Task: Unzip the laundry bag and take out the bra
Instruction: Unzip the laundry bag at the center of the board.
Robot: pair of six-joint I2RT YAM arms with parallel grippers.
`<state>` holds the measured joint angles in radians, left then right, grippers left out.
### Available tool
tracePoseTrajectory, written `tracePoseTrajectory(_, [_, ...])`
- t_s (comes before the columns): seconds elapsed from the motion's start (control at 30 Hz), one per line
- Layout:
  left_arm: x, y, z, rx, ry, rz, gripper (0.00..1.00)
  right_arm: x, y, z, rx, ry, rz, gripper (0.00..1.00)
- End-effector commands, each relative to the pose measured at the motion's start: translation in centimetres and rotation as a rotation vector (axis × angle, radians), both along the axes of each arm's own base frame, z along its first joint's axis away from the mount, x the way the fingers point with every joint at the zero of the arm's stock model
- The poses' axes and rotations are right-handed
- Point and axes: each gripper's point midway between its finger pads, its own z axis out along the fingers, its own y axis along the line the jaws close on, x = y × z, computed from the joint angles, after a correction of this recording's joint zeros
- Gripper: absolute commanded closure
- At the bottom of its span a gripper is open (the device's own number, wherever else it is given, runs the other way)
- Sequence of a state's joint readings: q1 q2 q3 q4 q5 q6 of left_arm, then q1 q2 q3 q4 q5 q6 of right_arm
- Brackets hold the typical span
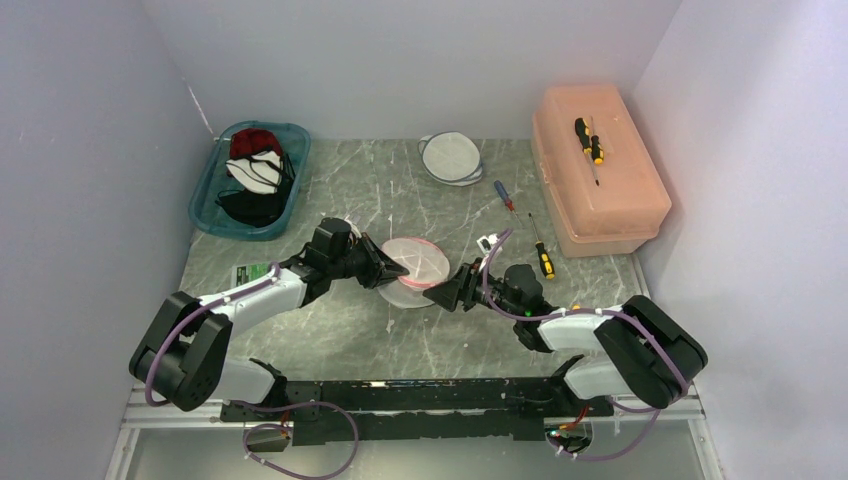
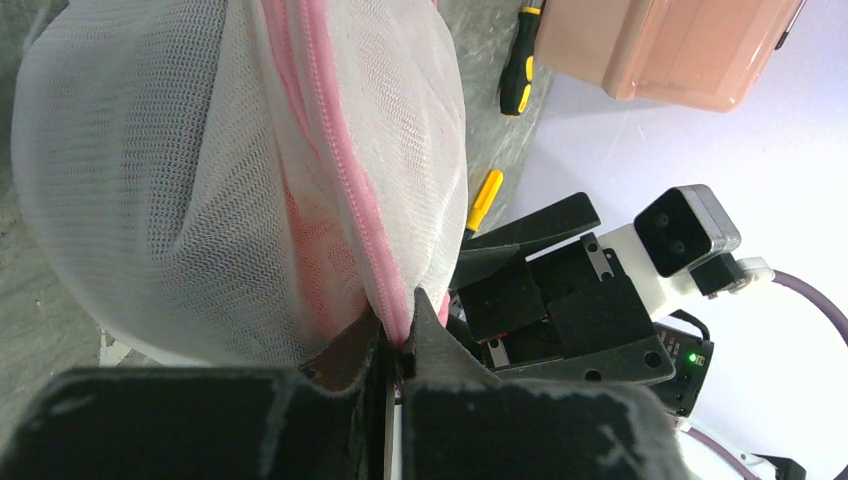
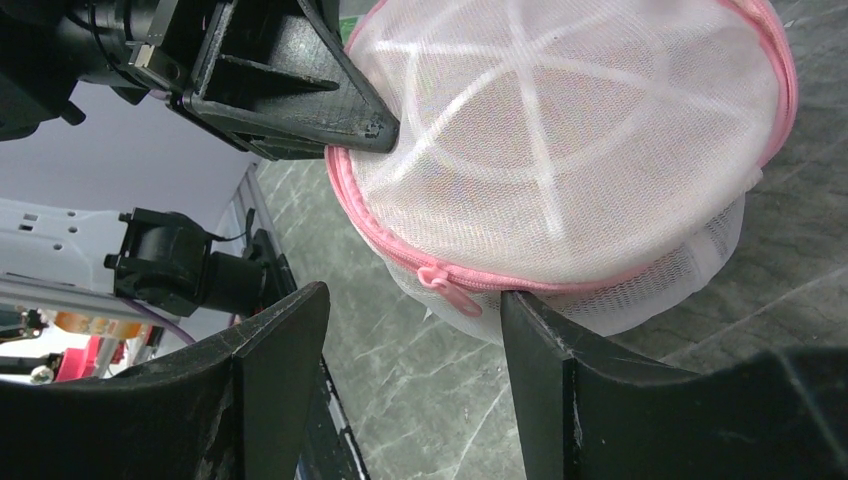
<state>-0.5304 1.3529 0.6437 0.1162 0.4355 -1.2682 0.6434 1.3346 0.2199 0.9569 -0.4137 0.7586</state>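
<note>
The round white mesh laundry bag (image 1: 415, 262) was near the middle of the table (image 1: 330, 335), between the two arms. Its pink zipper (image 3: 380, 235) looked closed along every stretch that showed. The left tool (image 2: 398, 335) was pinched tight on the bag's pink seam, with its fingertips half buried in mesh in its own wrist view. The right tool (image 3: 410, 305) stood wide, one finger just beside the bag's lower edge, and the zipper pull (image 3: 450, 285) hung between the jaws ungripped. A reddish patch (image 2: 310, 240) showed through the mesh near the seam, but what garment it was could not be told. The bag's far side was hidden behind its own bulge, and from above both tools covered parts of its rim.
</note>
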Motion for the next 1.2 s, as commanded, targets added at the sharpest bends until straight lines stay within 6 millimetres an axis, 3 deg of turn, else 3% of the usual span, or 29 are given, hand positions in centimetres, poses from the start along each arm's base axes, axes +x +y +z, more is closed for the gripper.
tracePoseTrajectory(0.0, [0.6,-0.3,1.0,-0.021,-0.036,-0.003,0.97,0.8,0.5,2.4,0.047,-0.089,0.013,0.33])
tracePoseTrajectory(0.13, [0.5,-0.5,1.1,-0.027,-0.034,-0.011,0.97,0.4,0.8,2.7,0.075,-0.086,0.039,0.36])
tracePoseTrajectory(0.27, [0.4,-0.4,0.9,-0.034,-0.030,-0.008,0.97,0.3,1.0,2.9,0.099,-0.074,0.047,0.46])
tracePoseTrajectory(0.9, [0.4,-0.3,0.8,-0.028,-0.031,-0.002,0.97,0.9,0.3,1.4,0.045,-0.038,0.001,0.77])
tracePoseTrajectory(1.17, [0.4,-0.2,0.9,-0.024,-0.036,-0.002,0.97,1.2,0.0,0.8,0.009,-0.026,-0.019,1.00])
